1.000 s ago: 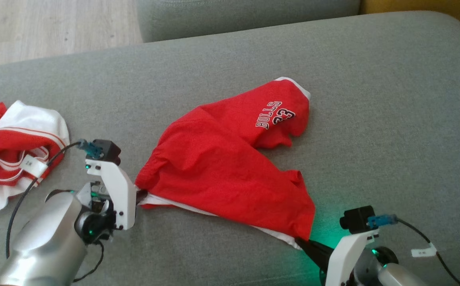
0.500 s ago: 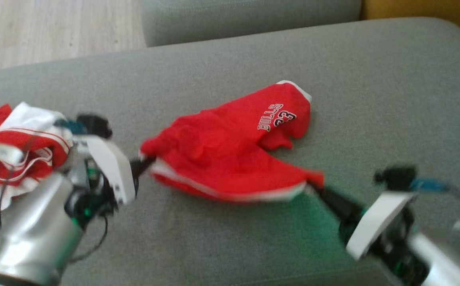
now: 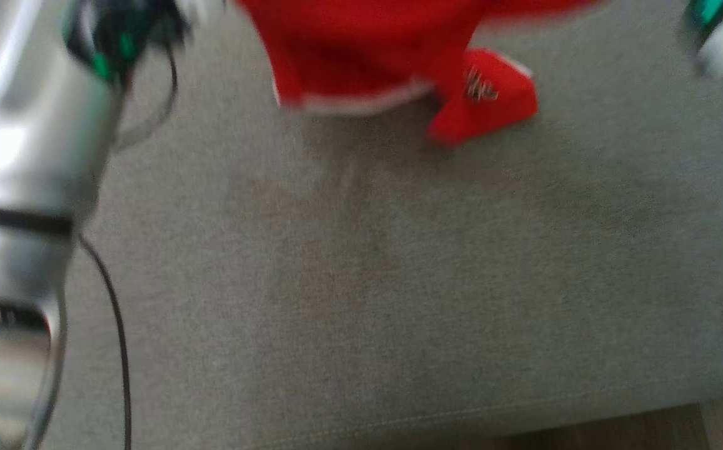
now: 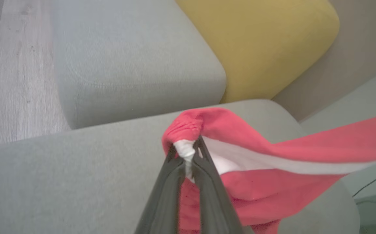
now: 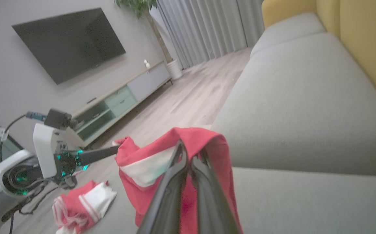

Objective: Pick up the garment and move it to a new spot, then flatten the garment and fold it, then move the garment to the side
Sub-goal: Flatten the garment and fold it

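Left wrist view: the left gripper has its jaws clamped on a bunched red-and-white corner of the red garment, which stretches off to the right above the grey sofa seat. In the right wrist view the right gripper has its jaws pinched together on another corner, with cloth draped over them. The blurred head view shows the garment hanging at the far edge, one printed leg low over the seat. A red-and-white heap of cloth lies to the left.
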`<state>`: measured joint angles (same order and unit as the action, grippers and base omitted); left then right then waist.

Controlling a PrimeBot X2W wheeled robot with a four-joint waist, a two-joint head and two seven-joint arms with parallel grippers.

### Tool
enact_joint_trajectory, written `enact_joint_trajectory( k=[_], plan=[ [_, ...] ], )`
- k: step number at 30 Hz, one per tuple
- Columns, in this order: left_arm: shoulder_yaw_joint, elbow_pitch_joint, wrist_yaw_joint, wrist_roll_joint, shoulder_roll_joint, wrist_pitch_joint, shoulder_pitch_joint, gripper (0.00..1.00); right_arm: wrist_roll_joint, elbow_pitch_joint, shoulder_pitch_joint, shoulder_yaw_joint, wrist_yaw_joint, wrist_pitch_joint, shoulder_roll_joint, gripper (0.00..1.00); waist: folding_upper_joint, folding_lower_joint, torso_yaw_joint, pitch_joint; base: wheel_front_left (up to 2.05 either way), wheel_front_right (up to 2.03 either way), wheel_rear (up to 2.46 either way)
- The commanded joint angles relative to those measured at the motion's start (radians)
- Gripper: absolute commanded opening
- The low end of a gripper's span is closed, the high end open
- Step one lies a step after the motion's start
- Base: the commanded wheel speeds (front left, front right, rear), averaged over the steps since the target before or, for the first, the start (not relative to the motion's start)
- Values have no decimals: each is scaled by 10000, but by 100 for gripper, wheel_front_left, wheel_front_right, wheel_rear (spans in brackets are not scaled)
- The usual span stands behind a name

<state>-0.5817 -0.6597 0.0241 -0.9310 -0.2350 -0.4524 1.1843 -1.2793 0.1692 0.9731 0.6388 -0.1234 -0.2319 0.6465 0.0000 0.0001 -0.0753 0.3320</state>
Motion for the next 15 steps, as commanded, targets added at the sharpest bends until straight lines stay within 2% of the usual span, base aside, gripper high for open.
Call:
enact_joint_trajectory(
  k=[1,4,9,12,15],
  plan=[
    [515,135,-92,83,-282,139,904,0,-120,-101,480,-195,-73,121,249,0,0,-1,72,847,0,0,0],
    [826,-519,-283,108,71,539,2216,0,-738,224,2057,-562,-73,281,201,0,0,-1,82,1232,0,0,0],
    [1388,-1419,-263,178,427,1831,4165,0,-787,748,4236,-780,-73,865,323,0,0,-1,101,1627,0,0,0],
    [1591,-2009,-95,172,604,2474,4933,0,-867,918,5080,-819,-73,1332,408,0,0,-1,133,1731,0,0,0],
    [1573,-2613,279,81,774,2581,5132,0,-964,984,5362,-506,-73,1446,597,0,0,-1,204,1715,0,0,0]
  ],
)
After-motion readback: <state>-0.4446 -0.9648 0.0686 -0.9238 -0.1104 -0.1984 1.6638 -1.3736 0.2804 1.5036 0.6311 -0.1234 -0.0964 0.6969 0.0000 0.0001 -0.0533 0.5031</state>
